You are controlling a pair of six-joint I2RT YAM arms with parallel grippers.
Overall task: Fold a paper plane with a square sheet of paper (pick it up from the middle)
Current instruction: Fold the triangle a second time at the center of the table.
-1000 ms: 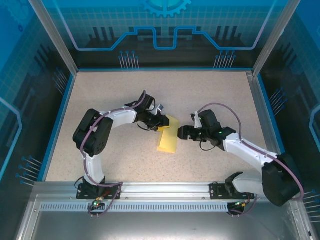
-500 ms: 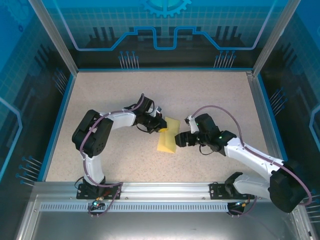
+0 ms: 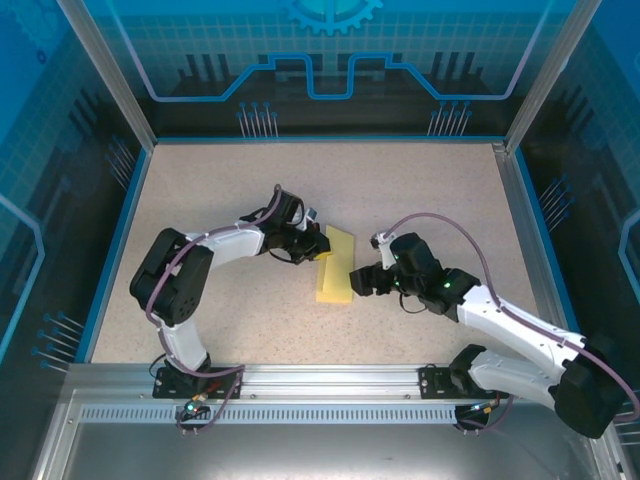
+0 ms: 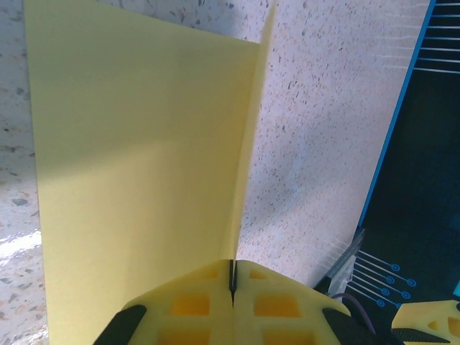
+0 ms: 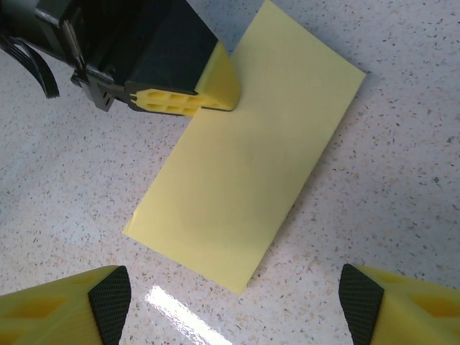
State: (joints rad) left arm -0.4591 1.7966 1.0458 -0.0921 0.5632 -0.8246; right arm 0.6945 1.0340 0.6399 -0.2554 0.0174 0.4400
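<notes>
Speckled beige bench [image 3: 420, 190] under me, blue trim [image 3: 117, 250] along its edges. Blue translucent walls [image 3: 400, 50] around, printed with circuit lines and a gear [image 3: 330, 12]. Aluminium corner posts [image 3: 110, 75], slotted aluminium rail [image 3: 330, 380] at the near edge. Glare patch [image 5: 169, 305] on the bench.

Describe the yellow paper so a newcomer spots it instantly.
On the speckled beige table, look mid-table between the two arm tips. The yellow paper lies there folded into a narrow rectangle, the left gripper shut on one edge, the right gripper open beside it. Unlike the blocky yellow finger pads, it is thin and flat.
</notes>
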